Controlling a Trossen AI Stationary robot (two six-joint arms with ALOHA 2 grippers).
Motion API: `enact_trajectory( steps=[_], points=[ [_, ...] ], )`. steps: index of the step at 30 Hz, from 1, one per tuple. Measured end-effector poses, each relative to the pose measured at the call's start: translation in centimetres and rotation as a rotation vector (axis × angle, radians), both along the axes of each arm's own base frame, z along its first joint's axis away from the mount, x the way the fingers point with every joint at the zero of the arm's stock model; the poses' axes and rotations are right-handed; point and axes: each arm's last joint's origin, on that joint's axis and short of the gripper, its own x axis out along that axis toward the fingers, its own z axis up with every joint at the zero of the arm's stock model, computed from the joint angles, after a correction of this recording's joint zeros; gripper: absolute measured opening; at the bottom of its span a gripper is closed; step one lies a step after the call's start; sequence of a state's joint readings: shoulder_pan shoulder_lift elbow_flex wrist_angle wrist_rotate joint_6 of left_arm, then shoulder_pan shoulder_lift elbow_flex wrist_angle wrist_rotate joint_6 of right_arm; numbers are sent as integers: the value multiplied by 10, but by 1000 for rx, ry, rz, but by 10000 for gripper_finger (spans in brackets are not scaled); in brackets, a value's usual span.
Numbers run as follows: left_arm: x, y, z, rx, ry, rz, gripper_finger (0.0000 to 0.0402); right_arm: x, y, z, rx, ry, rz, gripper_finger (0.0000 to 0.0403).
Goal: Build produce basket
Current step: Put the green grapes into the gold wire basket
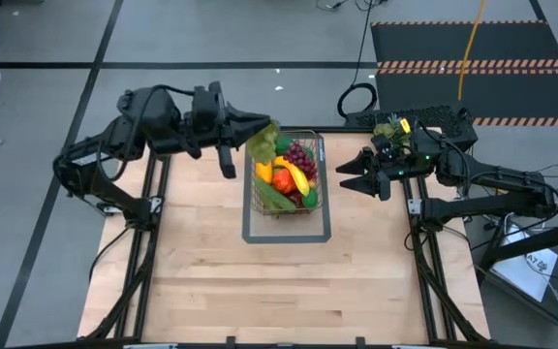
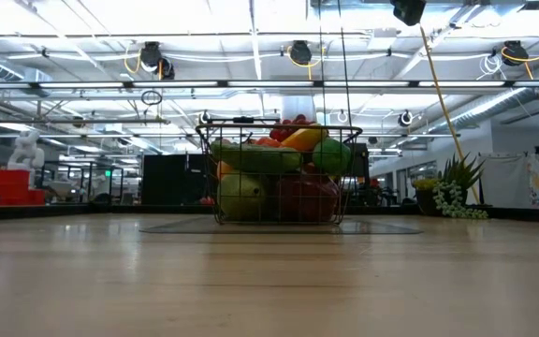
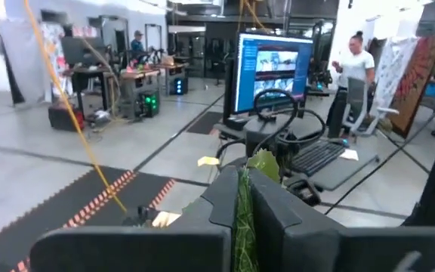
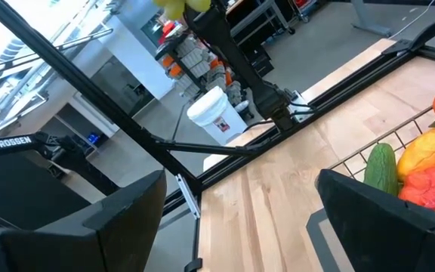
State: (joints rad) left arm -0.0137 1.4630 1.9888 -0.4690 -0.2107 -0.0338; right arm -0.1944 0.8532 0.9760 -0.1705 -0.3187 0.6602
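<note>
The grey wire basket (image 1: 318, 165) stands at the table's middle on a flat grey outline, filled with produce: grapes (image 1: 300, 153), a yellow banana (image 1: 296, 174), a red fruit (image 1: 283, 180) and a cucumber (image 1: 277, 198). In the low view the basket (image 2: 279, 178) shows full, and no gripper is in that view. My left gripper (image 1: 260, 131) hovers over the basket's far left corner, shut on a bunch of green grapes. Open, with nothing between its fingers, my right gripper (image 1: 349, 176) stays right of the basket. My left gripper pinches the green grape bunch by its leafy end (image 3: 242, 215) between its two fingers. The fingers lie level and point toward the table's right. The leaf's crinkled end (image 3: 264, 165) sticks out past the fingertips. It is lifted clear, above the basket's rim.
A sprig of greenery with a yellow bit (image 1: 393, 126) lies at the table's far right corner, behind my right arm. Bare wood (image 1: 279, 291) stretches from the basket to the near edge. A person (image 3: 356, 64) stands by a desk beyond the table.
</note>
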Motion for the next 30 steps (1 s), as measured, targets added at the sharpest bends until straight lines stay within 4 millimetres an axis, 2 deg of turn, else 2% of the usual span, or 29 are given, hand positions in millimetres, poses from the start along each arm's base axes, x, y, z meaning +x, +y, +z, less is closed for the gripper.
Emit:
enact_trajectory(
  steps=[6, 10, 14, 22, 26, 30],
  points=[
    [-1, -6, 0, 175, 32, -62, 11, 0, 0, 0, -17, -2, 1, 341],
    [0, -16, 0, 421, 63, -84, 20, 0, 0, 0, -18, -2, 1, 341],
    [1, -25, -1, 658, 87, -101, 12, 0, 0, 0, -18, -2, 1, 341],
    [1, -28, 0, 734, 94, -76, 22, 0, 0, 0, -18, -2, 1, 341],
    [1, -28, 0, 724, 97, -65, 10, 0, 0, 0, -17, -2, 0, 341],
    [1, -27, 0, 720, 103, -49, 15, 0, 0, 0, -11, -2, 0, 341]
  ],
)
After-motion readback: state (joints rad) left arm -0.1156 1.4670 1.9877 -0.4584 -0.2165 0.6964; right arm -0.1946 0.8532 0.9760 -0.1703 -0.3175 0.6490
